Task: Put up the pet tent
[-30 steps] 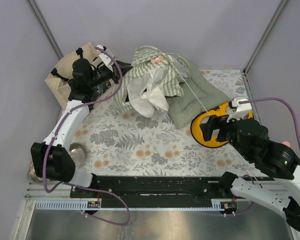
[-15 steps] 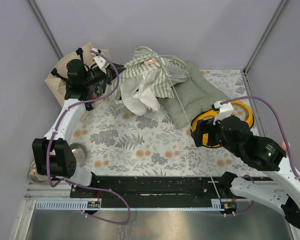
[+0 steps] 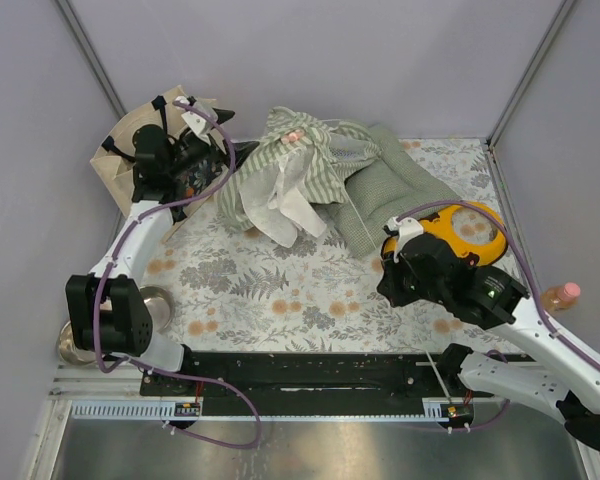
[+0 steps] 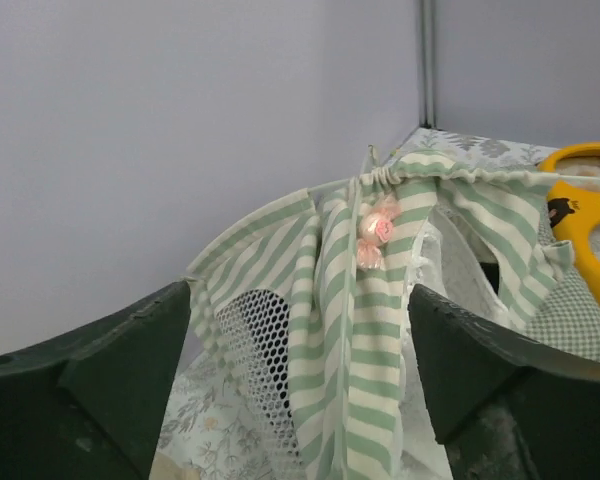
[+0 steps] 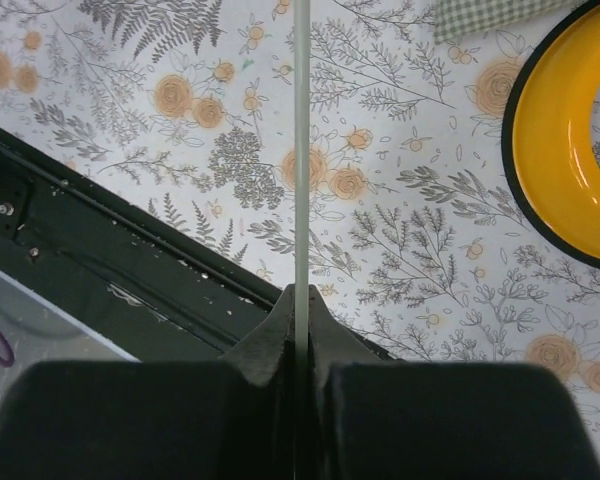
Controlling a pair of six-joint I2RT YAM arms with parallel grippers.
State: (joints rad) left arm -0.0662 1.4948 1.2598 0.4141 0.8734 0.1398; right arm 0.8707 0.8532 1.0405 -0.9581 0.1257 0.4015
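Green-striped pet tent (image 3: 290,170) half hides cushion (image 3: 392,195); right pincer (image 5: 300,300) clamps pole (image 5: 301,150); left pincer (image 4: 298,300) gapes.

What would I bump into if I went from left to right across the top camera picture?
beige tote bag → pet tent → green checked cushion → yellow ring → small pink-capped bottle
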